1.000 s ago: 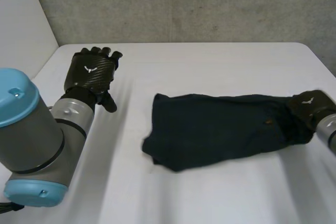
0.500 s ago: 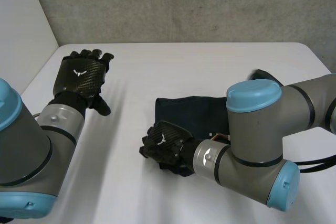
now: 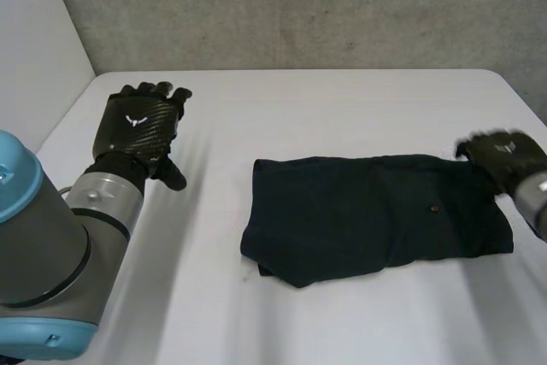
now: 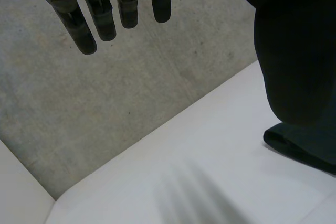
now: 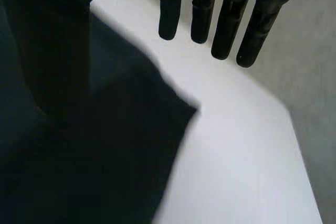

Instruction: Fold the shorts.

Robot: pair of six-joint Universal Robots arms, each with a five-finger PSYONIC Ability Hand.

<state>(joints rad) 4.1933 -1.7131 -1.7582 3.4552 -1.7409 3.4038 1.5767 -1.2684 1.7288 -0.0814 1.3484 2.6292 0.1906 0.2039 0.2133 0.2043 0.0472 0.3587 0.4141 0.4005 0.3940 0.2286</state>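
The dark navy shorts (image 3: 376, 215) lie folded flat on the white table (image 3: 342, 108), right of centre. In the head view my right hand (image 3: 504, 156) hovers at the shorts' right end. Its own wrist view shows the right hand (image 5: 226, 19) with straight fingers above a corner of the shorts (image 5: 94, 145), holding nothing. My left hand (image 3: 141, 126) is raised over the table's left side, well apart from the cloth and open. In the left wrist view its fingers (image 4: 100, 9) hang straight, and an edge of the shorts (image 4: 302, 142) lies beyond the thumb.
A grey concrete wall (image 3: 299, 6) runs behind the table's far edge. A white wall (image 3: 34, 49) stands to the left. Bare tabletop (image 3: 214, 314) lies between my left arm and the shorts.
The right hand went from the shorts' right end across to their left end, then back right, and its fingers straightened. The left hand shifted only slightly.
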